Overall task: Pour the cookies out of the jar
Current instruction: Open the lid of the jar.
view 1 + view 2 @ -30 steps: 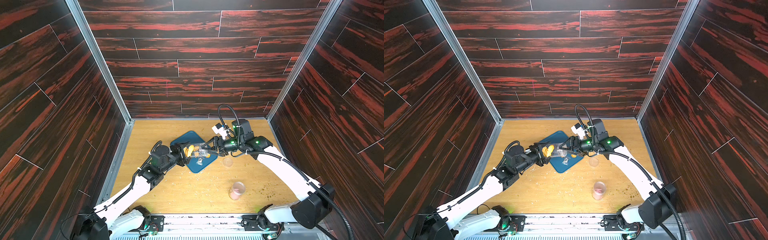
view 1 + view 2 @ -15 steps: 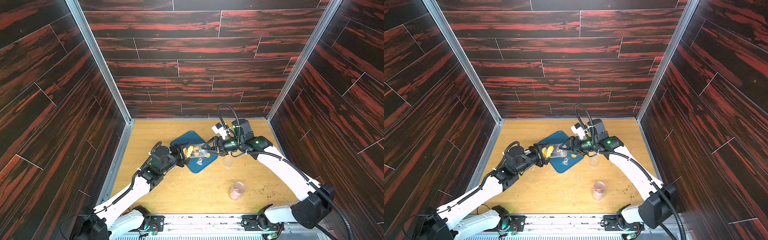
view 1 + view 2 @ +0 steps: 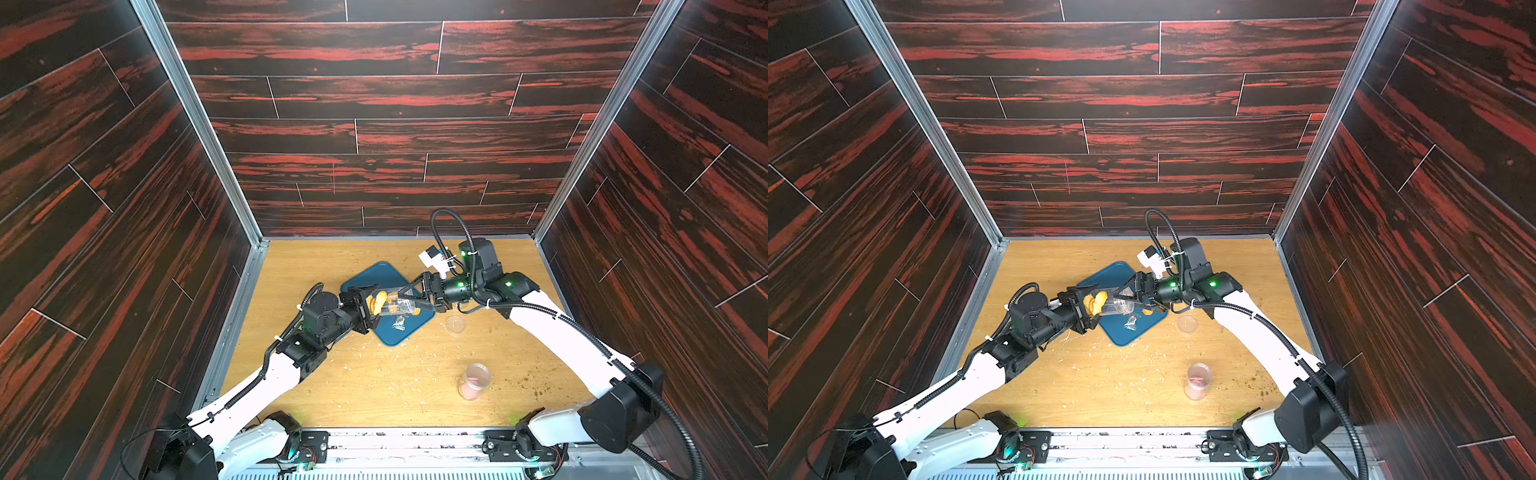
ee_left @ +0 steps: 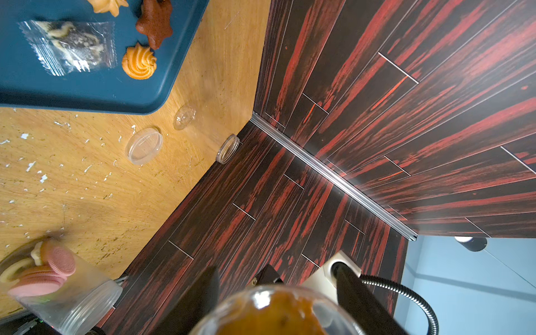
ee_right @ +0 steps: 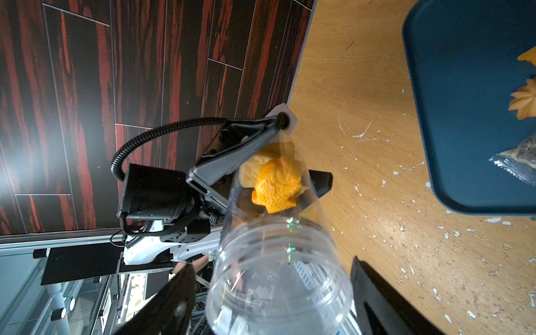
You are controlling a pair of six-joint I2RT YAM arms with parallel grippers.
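Observation:
A clear plastic jar (image 3: 395, 306) (image 3: 1118, 306) (image 5: 278, 261) lies on its side in the air above the blue tray (image 3: 374, 272) (image 3: 1100, 278). My left gripper (image 3: 372, 305) (image 3: 1088, 305) (image 4: 275, 304) is shut on its closed end. Yellow and orange swirl cookies (image 3: 378, 301) (image 3: 1094, 302) (image 5: 275, 182) sit packed at that end. My right gripper (image 3: 405, 301) (image 3: 1126, 302) (image 5: 269, 304) stands open around the jar's open mouth, with a gap on each side. An orange swirl (image 4: 139, 62) and a brown star (image 4: 155, 23) lie on the tray (image 4: 87, 95).
A clear crinkled packet (image 4: 72, 46) (image 3: 400, 324) lies on the tray. A clear lid (image 3: 455, 324) (image 3: 1187, 324) (image 4: 143, 142) rests on the table right of the tray. A second jar (image 3: 473, 380) (image 3: 1198, 380) (image 4: 58, 278) with pink rounds stands near the front. Crumbs are scattered about.
My right gripper's jaws have spread a little wider around the jar's mouth. Both arms and the jar stay where they were.

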